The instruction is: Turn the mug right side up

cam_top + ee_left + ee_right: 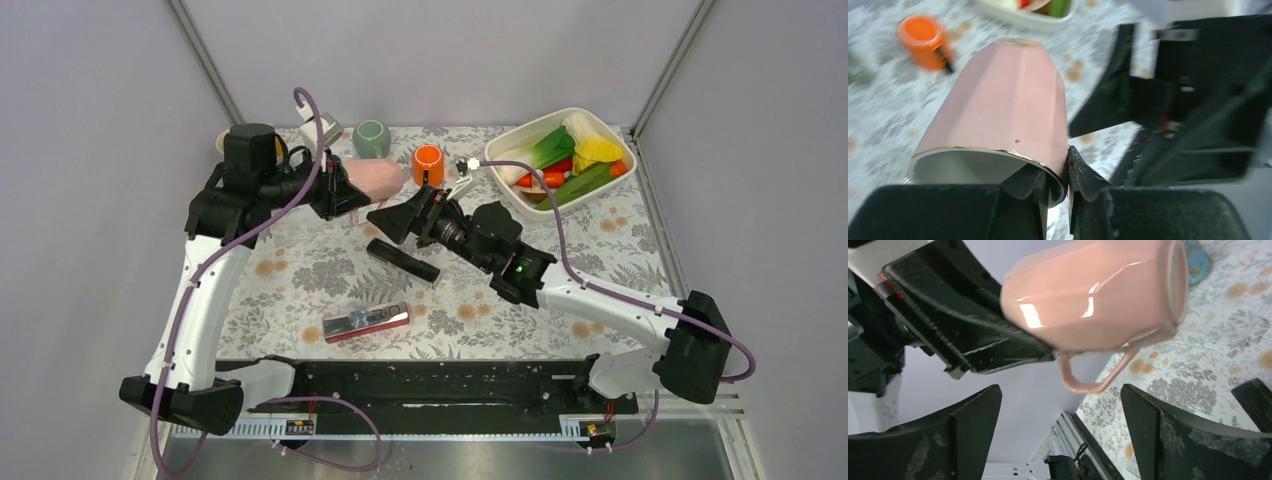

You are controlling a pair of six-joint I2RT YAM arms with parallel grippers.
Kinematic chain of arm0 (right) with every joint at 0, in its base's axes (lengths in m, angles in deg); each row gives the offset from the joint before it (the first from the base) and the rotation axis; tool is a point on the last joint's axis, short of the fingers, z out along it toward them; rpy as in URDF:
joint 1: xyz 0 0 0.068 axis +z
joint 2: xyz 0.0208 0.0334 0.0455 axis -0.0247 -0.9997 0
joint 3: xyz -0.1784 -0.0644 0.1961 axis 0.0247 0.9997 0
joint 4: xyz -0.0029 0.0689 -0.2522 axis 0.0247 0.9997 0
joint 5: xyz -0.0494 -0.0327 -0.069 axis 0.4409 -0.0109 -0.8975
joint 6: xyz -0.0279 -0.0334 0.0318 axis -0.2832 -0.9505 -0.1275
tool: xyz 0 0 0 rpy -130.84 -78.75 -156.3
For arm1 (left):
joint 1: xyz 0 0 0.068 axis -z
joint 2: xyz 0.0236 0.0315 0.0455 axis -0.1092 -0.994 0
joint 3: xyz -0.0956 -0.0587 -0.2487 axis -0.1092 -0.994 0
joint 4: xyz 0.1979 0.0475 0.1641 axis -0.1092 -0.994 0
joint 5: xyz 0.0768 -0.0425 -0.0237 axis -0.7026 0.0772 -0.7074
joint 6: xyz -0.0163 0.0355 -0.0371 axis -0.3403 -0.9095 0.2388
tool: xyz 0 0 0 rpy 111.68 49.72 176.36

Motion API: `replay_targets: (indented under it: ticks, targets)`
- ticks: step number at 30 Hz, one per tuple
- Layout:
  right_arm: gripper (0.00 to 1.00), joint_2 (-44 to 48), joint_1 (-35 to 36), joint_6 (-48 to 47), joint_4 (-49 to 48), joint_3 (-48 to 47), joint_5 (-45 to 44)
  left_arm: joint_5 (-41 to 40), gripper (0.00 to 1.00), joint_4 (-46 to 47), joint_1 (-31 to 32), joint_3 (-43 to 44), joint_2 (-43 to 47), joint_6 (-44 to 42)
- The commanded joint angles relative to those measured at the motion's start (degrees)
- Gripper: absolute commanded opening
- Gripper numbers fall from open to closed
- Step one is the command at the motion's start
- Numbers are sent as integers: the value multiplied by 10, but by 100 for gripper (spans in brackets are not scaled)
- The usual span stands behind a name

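Left tool [1058,172] pinches pink mug [1003,100] by its rim; long axis level, base toward spread right tool [1060,401].

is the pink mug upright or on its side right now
On its side: the left gripper pinches the pink mug by its rim, its base points sideways, and the handle sticks out to the side.

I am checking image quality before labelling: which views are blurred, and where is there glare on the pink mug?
Left wrist: blurred, the orange mug and the tablecloth smeared, the pink mug only soft. Right wrist: mostly sharp, white glare patches on the pink mug's side. Top external: sharp, evenly lit, no glare on it.
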State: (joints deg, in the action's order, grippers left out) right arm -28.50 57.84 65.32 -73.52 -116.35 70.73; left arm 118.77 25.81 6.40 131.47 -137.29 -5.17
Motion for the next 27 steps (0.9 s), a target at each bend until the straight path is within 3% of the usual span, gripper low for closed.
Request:
replay_targets:
  ticks: [1, 6, 8, 13, 18, 27]
  targets:
    - [100, -15, 4, -27, 37, 15, -15, -195, 0, -35, -4, 1, -15, -162]
    - [99, -14, 4, -53, 76, 41, -22, -387, 0, -59, -9, 7, -117, -291]
    - [99, -6, 4, -69, 89, 49, -25, -425, 0, -76, -30, 43, -191, -315]
    - [99, 24, 4, -119, 128, 65, -48, -450, 0, -132, -103, 200, -371, -330]
    - [99, 50, 4, -170, 157, 79, -83, -458, 0, -170, -140, 320, -491, -345]
    - [99, 64, 5, -224, 184, 76, -107, -465, 0, -191, -166, 342, -566, -347]
